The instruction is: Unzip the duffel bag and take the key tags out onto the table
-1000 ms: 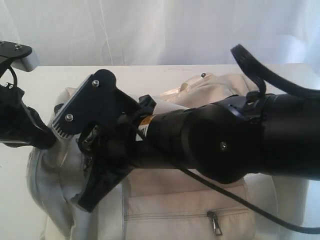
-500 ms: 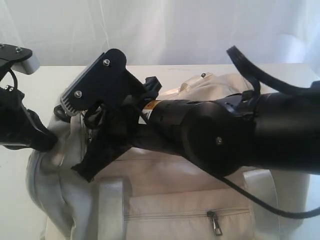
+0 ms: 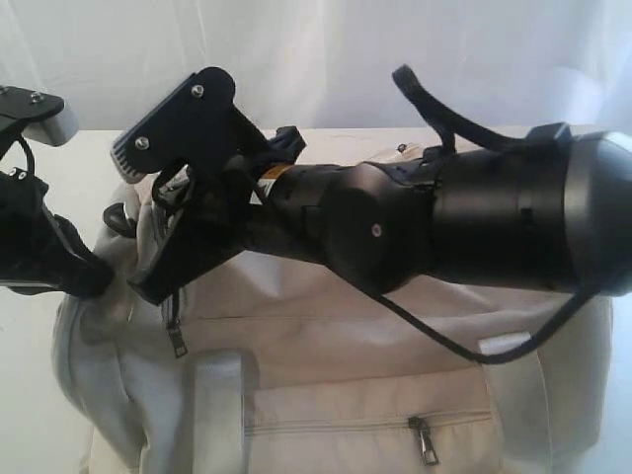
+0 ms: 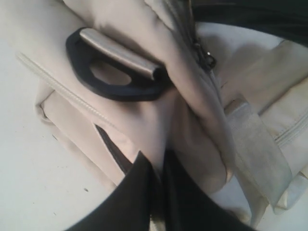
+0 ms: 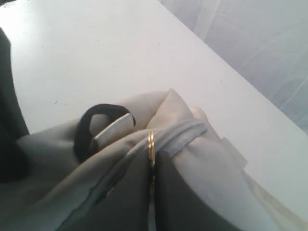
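Table [image 5: 96, 48] white, duffel bag [image 3: 375, 395] atop, pale curtain [image 3: 326, 44] behind; left jaws pinch bag fabric, right jaws pinch zipper pull [image 5: 150, 143].

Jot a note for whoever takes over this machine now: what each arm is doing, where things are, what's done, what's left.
Left gripper: fingers shut, pinching a fold of the duffel bag beside its dark ring.
Right gripper: fingers shut on a small gold-coloured zip pull at the bag's top seam.
Bag lies on the table; key tags not in view.
Done: both grips set; zip's opening cannot be judged.
Left: unzip, take the tags out onto the table.
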Robot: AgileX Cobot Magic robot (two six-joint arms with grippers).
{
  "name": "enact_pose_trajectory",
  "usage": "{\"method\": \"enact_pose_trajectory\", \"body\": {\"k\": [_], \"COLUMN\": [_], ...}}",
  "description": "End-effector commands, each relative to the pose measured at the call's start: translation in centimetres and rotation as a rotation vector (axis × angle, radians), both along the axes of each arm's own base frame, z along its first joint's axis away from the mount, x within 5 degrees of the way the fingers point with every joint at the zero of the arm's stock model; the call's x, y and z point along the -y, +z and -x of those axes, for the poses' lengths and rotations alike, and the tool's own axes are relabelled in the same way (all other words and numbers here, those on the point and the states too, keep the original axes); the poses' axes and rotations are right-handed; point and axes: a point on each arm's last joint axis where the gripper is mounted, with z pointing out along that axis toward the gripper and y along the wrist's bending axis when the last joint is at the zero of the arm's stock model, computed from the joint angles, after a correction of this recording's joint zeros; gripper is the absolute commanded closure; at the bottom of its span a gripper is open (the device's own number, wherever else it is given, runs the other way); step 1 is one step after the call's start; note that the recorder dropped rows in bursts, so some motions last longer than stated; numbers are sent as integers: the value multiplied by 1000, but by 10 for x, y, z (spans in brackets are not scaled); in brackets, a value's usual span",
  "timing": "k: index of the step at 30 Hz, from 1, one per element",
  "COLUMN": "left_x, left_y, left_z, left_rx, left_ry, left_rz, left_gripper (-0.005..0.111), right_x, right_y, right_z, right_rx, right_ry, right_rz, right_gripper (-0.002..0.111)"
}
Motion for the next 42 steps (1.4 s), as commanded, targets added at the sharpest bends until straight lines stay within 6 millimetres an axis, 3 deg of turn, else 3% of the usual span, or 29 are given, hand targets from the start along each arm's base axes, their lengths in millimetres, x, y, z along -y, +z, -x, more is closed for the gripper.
{"method": "enact_pose_trajectory", "body": {"k": [1,13,29,42], "left_x": [2,2,2,2], "left_y": [-3,-2,-2,-2], "left_z": [7,7,6,5], "left_rx": [-64,-54,-47,-47], "left_ry": [-16,-12,-6,-5], "left_rz": [21,25,29,29], "left_gripper": [106,106,106,106], "right_x": [0,17,0,12], "right_y": [8,15,13,8], "right_z": [-13,-43,-77,-112], "right_rx": [28,-99,-309,-369], "right_ry": [-26,-71,-55,-89], "right_rz": [-24,-12,-25,-27], "right_gripper": [108,108,108,108]}}
